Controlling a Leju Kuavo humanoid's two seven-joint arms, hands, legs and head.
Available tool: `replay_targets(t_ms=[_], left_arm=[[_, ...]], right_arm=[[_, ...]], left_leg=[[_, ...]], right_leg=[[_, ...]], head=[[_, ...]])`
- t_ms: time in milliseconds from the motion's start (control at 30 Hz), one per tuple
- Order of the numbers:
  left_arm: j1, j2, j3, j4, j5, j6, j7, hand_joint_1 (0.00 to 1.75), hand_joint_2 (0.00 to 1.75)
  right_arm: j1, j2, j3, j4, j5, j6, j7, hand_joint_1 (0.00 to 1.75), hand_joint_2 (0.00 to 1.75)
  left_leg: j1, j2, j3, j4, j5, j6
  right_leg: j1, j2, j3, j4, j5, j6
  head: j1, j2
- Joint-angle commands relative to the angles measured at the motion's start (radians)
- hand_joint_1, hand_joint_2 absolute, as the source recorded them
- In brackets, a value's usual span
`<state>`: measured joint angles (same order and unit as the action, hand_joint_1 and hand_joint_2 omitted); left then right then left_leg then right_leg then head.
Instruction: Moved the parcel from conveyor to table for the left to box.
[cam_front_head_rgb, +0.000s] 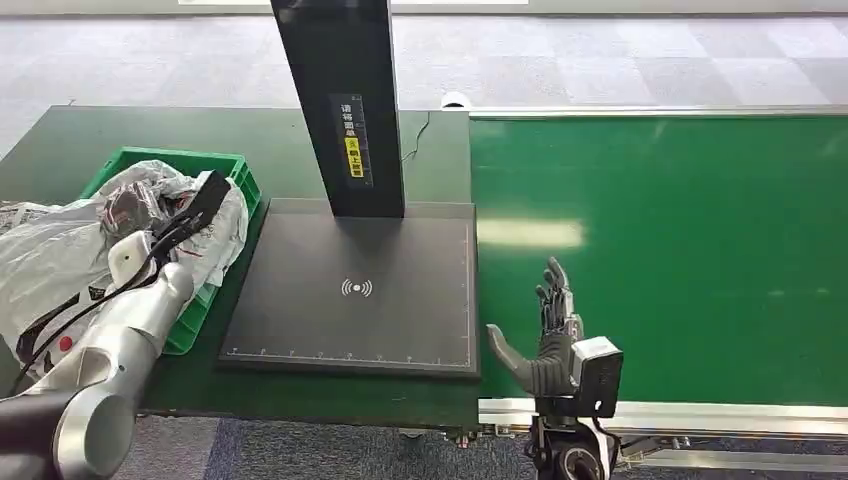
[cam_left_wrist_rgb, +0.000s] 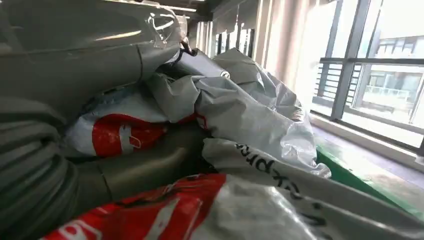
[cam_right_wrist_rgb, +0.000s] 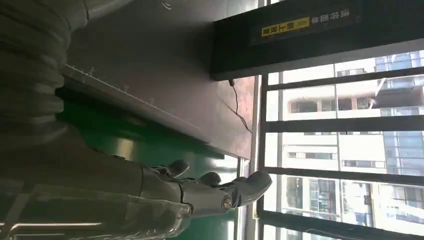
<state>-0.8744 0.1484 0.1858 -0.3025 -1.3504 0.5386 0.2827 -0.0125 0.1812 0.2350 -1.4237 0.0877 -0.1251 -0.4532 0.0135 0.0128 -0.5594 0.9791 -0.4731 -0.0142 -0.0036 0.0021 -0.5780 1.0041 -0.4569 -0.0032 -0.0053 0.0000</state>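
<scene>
**Several parcels heaped in the box, both hands free or hidden**

Several grey and white parcels (cam_front_head_rgb: 60, 250) fill the green box (cam_front_head_rgb: 235, 170) at the far left of the table (cam_front_head_rgb: 60, 140) and spill over its left rim. Red print shows on some bags; in the left wrist view a black line of letters runs across one parcel (cam_left_wrist_rgb: 270, 170), too creased to read. Which bag came off the conveyor cannot be told.

Left hand (cam_front_head_rgb: 195, 205) lies on top of the heap, dark fingers pointing left among the bags. Whether it grips a bag cannot be told; the wrist view shows its grey thumb (cam_left_wrist_rgb: 140, 165) pressed among the bags.

Right hand (cam_front_head_rgb: 548, 335) stands upright at the near left edge of the green conveyor (cam_front_head_rgb: 680, 250), fingers (cam_right_wrist_rgb: 220, 192) spread straight, thumb out to the left, holding nothing.

Between the hands lies a dark scale pad (cam_front_head_rgb: 355, 290) with a white wireless mark (cam_front_head_rgb: 356, 288) at its middle and a ruler scale along its near and right edges. A black post (cam_front_head_rgb: 340, 100) rises from its far edge, bearing a label (cam_front_head_rgb: 353, 140) of white Chinese characters over a yellow patch, too small to read. A thin cable (cam_front_head_rgb: 415, 140) trails on the table right of the post. Grey carpet tiles (cam_front_head_rgb: 600, 60) lie beyond.
</scene>
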Motion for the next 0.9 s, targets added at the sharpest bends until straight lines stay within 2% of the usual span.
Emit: replay_targets(t_ms=[33, 67, 167, 233, 300, 333, 367, 400, 433, 467, 533, 600, 633, 667, 767, 900], left_arm=[[0.029, -0.008, 0.041, 0.066, 0.007, 0.002, -0.001, 1.36, 1.75], [0.023, -0.009, 0.053, 0.067, 0.005, 0.035, -0.016, 0.0, 1.75], [-0.002, -0.015, 0.125, 0.045, 0.069, 0.128, -0.106, 0.0, 1.75], [0.007, -0.028, 0.22, -0.069, 0.132, 0.159, -0.203, 0.0, 1.75], [-0.005, -0.074, 0.453, -0.24, 0.181, 0.159, -0.42, 0.0, 1.75], [-0.021, -0.086, 0.509, -0.264, 0.183, 0.159, -0.484, 0.0, 1.75], [-0.073, -0.105, 0.622, -0.28, 0.228, 0.159, -0.629, 0.0, 1.75], [-0.11, -0.121, 0.668, -0.295, 0.284, 0.159, -0.737, 0.0, 1.75], [-0.129, -0.124, 0.68, -0.297, 0.314, 0.159, -0.782, 0.0, 1.75], [-0.209, -0.132, 0.678, -0.252, 0.484, 0.159, -0.981, 0.0, 1.75], [-0.248, -0.144, 0.574, -0.276, 0.561, 0.159, -0.96, 0.0, 1.75], [-0.215, -0.154, 0.385, -0.381, 0.738, 0.159, -0.932, 0.0, 1.75], [-0.197, -0.153, 0.332, -0.415, 0.795, 0.158, -0.93, 0.0, 1.75], [-0.197, -0.153, 0.332, -0.415, 0.795, 0.158, -0.93, 0.0, 1.75], [-0.164, -0.149, 0.3, -0.45, 0.826, 0.159, -0.916, 0.0, 1.75], [-0.16, -0.146, 0.298, -0.449, 0.831, 0.159, -0.918, 0.0, 1.75]], right_arm=[[-0.01, -0.027, 0.01, 0.021, -0.003, -0.003, 0.004, 0.0, 1.75], [-0.012, -0.028, 0.012, 0.023, -0.002, -0.004, 0.006, 0.0, 1.75], [-0.017, -0.026, 0.017, 0.028, 0.003, -0.005, 0.011, 0.0, 1.75], [-0.018, -0.026, 0.02, 0.035, 0.006, -0.005, 0.014, 0.0, 1.75], [-0.032, -0.029, 0.034, 0.066, 0.013, -0.006, 0.012, 0.0, 1.75], [-0.037, -0.029, 0.038, 0.075, 0.014, -0.008, 0.009, 0.0, 1.75], [-0.049, -0.026, 0.043, 0.096, 0.015, -0.011, 0.004, 0.0, 1.75], [-0.055, -0.023, 0.045, 0.106, 0.015, -0.016, -0.002, 0.0, 1.75], [-0.057, -0.022, 0.045, 0.109, 0.015, -0.018, -0.003, 0.0, 1.75], [-0.053, -0.017, 0.037, 0.108, 0.016, -0.037, -0.01, 0.0, 1.75], [-0.037, -0.021, 0.033, 0.095, 0.015, -0.041, -0.011, 0.0, 1.75], [-0.019, -0.02, 0.026, 0.084, 0.015, -0.042, -0.012, 0.0, 1.75], [-0.015, -0.02, 0.024, 0.082, 0.016, -0.042, -0.013, 0.0, 1.75], [-0.015, -0.02, 0.024, 0.082, 0.016, -0.042, -0.013, 0.0, 1.75], [-0.015, -0.019, 0.023, 0.081, 0.016, -0.042, -0.014, 0.0, 1.75], [-0.016, -0.018, 0.023, 0.081, 0.016, -0.042, -0.014, 0.0, 1.75]], left_leg=[[-0.001, 0.0, 0.002, -0.002, 0.0, 0.001], [-0.001, 0.0, 0.002, -0.002, 0.0, 0.001], [0.0, -0.001, 0.001, -0.001, 0.0, 0.001], [0.0, -0.001, 0.0, -0.001, 0.001, 0.001], [0.001, -0.001, -0.001, 0.0, 0.001, 0.001], [0.001, -0.002, -0.002, 0.001, 0.0, 0.001], [0.002, -0.002, -0.003, 0.002, 0.0, 0.0], [0.002, -0.004, -0.004, 0.002, 0.001, 0.001], [0.002, -0.004, -0.005, 0.003, 0.0, 0.001], [0.003, -0.005, -0.006, 0.003, 0.0, 0.001], [0.003, -0.007, -0.008, 0.005, 0.001, 0.001], [0.003, -0.007, -0.007, 0.004, 0.001, 0.0], [0.003, -0.009, -0.008, 0.004, 0.001, 0.001], [0.003, -0.012, -0.008, 0.004, 0.001, 0.001], [0.001, -0.004, -0.003, 0.0, 0.001, 0.001], [0.001, -0.004, -0.003, 0.0, 0.001, 0.001]], right_leg=[[-0.001, 0.0, 0.002, -0.002, 0.0, 0.001], [-0.001, 0.0, 0.001, -0.001, 0.0, 0.001], [0.0, 0.0, 0.001, -0.001, 0.0, 0.0], [0.0, -0.001, 0.001, -0.001, 0.0, 0.001], [0.001, -0.001, 0.0, -0.001, 0.001, 0.001], [0.001, -0.001, -0.001, -0.001, 0.001, 0.001], [0.002, -0.002, -0.002, 0.0, 0.0, 0.0], [0.002, -0.003, -0.003, 0.0, 0.0, 0.001], [0.002, -0.003, -0.003, 0.0, 0.0, 0.001], [0.003, -0.004, -0.004, 0.0, 0.0, 0.001], [0.003, -0.006, -0.004, 0.001, 0.0, 0.001], [0.003, -0.007, -0.004, 0.001, -0.001, 0.0], [0.003, -0.009, -0.004, 0.001, -0.001, 0.001], [0.003, -0.01, -0.003, 0.0, -0.001, 0.001], [0.001, -0.004, -0.001, -0.002, 0.0, 0.001], [0.001, -0.003, -0.002, -0.001, 0.0, 0.0]], head=[[0.0, 0.0], [0.0, 0.0], [0.0, 0.0], [0.0, 0.0], [0.0, 0.0], [0.0, 0.0], [0.0, 0.0], [0.0, 0.0], [0.0, 0.0], [0.0, 0.0], [0.0, 0.0], [0.0, 0.0], [0.0, 0.0], [0.001, 0.0], [0.0, 0.0], [0.0, 0.0]])
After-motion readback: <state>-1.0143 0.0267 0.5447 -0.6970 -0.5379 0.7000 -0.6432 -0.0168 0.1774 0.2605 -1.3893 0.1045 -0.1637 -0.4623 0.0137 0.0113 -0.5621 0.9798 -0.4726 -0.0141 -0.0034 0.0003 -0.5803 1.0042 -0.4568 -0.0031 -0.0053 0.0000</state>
